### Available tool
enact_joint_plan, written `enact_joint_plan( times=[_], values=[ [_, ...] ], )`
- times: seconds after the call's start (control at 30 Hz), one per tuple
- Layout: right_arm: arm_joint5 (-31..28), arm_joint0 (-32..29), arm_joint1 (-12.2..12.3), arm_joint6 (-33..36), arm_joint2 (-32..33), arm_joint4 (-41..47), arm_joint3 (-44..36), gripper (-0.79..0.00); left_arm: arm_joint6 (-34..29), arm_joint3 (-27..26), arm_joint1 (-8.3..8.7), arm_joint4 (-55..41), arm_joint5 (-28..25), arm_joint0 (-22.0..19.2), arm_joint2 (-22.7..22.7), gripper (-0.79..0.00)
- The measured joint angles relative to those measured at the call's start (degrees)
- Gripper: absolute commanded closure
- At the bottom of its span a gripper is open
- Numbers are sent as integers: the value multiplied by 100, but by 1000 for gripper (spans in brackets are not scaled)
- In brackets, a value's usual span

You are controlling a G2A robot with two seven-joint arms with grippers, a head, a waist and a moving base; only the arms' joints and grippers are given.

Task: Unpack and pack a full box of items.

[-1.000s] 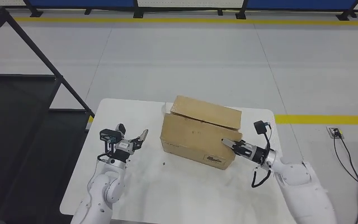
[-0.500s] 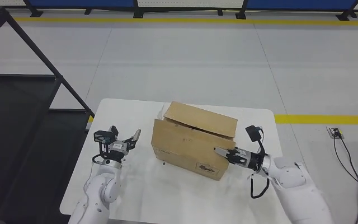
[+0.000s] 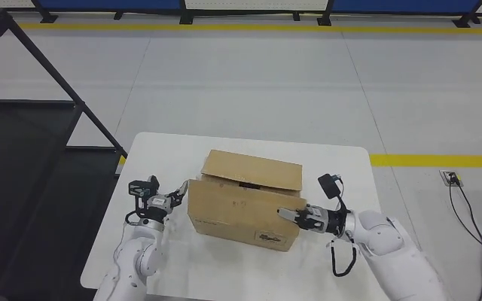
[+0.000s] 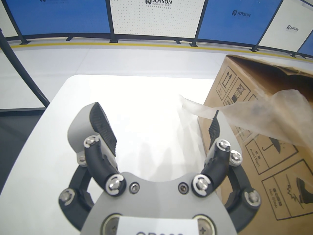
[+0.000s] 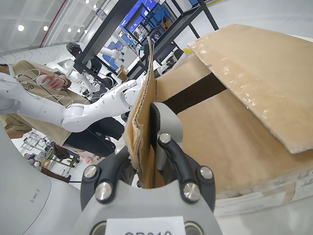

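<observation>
**Position.** The box (image 3: 241, 214) stands on the desk (image 3: 226, 263) between the two claws. Its end wall lies directly ahead of the right claw (image 3: 290, 217). Its opposite end lies just beside the left claw (image 4: 156, 117), on the side of that claw's inner finger.

**Claw state.** The right claw is closed on the long front flap (image 5: 144, 91), with the corrugated edge clamped between its fingers. The left claw is spread wide and holds nothing. A loose strip of clear film (image 4: 256, 113) hangs off the box corner and lies close to the inner finger; contact cannot be confirmed.

**Box condition.** The front top flap is held up steeply and the back one lies nearly flat, with a dark gap between them.

**Handling.** Treat the box as loaded and probably heavy. The corrugated walls are stiff, but each flap hinges at its crease and is likely to tear or fold under a hard pull. The desk looks smooth, so expect the box to slide rather than lift.

**Grip points.** Hold a flap close to its crease. To shift the whole box, press low on the opposite end walls.
</observation>
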Motion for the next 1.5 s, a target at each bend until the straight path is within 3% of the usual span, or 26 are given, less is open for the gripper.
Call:
enact_joint_plan(
  times=[0.03,0.07,0.1,0.17,0.2,0.27,0.77,1.07,1.3,1.5],
  values=[
    [-13,7,16,-13,-10,-6,8,-345,-7,3,0,13,-15,15,13,-785],
    [-24,13,29,-24,-21,-8,12,-517,-10,4,-1,22,-27,31,24,-785],
    [-36,18,45,-36,-33,-6,15,-594,-11,4,-1,36,-38,56,38,-785],
    [-56,19,68,-56,-47,5,15,-650,-12,-11,-1,57,-61,100,55,-785],
    [-65,17,82,-65,-52,9,12,-742,-9,-30,1,78,-75,137,61,-785],
    [-80,11,102,-81,-56,8,4,-785,6,-66,5,91,-81,199,57,-785],
    [5,-301,266,-731,435,-271,-353,-785,-13,-728,65,304,-401,860,14,-785],
    [1069,-886,327,-2153,1148,-2114,-1392,-785,-13,-1022,99,439,-616,1063,3,-785],
    [2398,-1314,322,-3260,1373,-4149,-2194,-785,42,-1076,108,271,-554,1124,-106,-785],
    [2242,-1320,323,-3180,1363,-4073,-2200,-785,101,-1162,105,-43,-376,1133,-271,-785]
  ],
)
